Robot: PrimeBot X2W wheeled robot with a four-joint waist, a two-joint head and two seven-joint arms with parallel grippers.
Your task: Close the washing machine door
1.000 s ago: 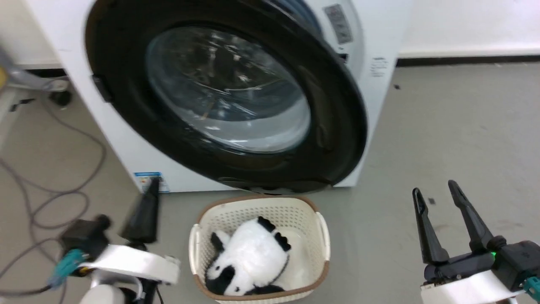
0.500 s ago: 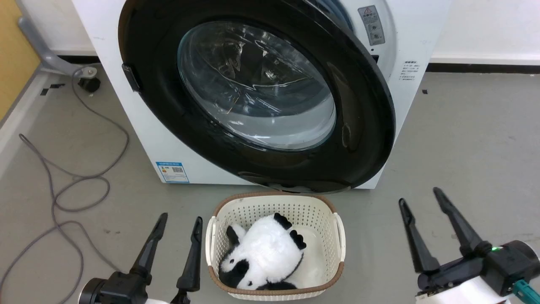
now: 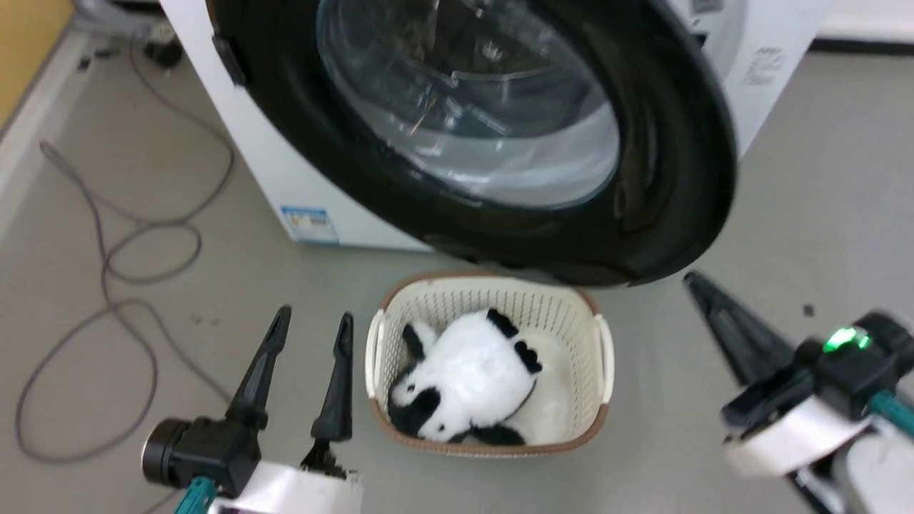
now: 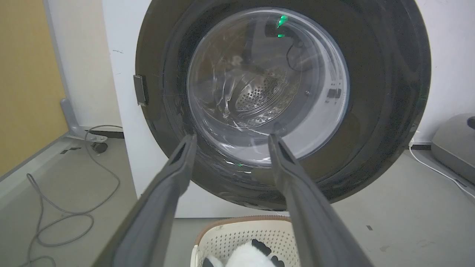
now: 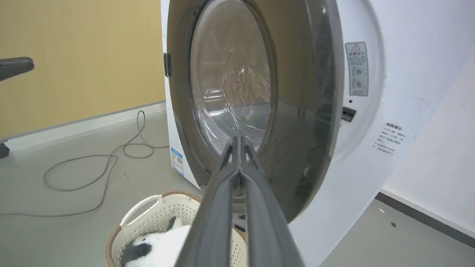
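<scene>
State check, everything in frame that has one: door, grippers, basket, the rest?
washing machine door: open, swung out from the front, not latched
washing machine: upright, latch slot exposed
left gripper: open, empty, clear of the door
right gripper: shut, empty
basket: upright on the floor below the door, loaded
panda plush: lying inside the basket
cable: loose, looped on the floor

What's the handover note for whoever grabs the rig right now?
Left gripper: open, empty, raised in front of the door.
Right gripper: shut, empty, tips near the lower rim of the washing machine door; contact unclear.
Door ajar, latch side gapped from the washing machine.
Done: nothing latched. Left: push the door until it latches.
</scene>
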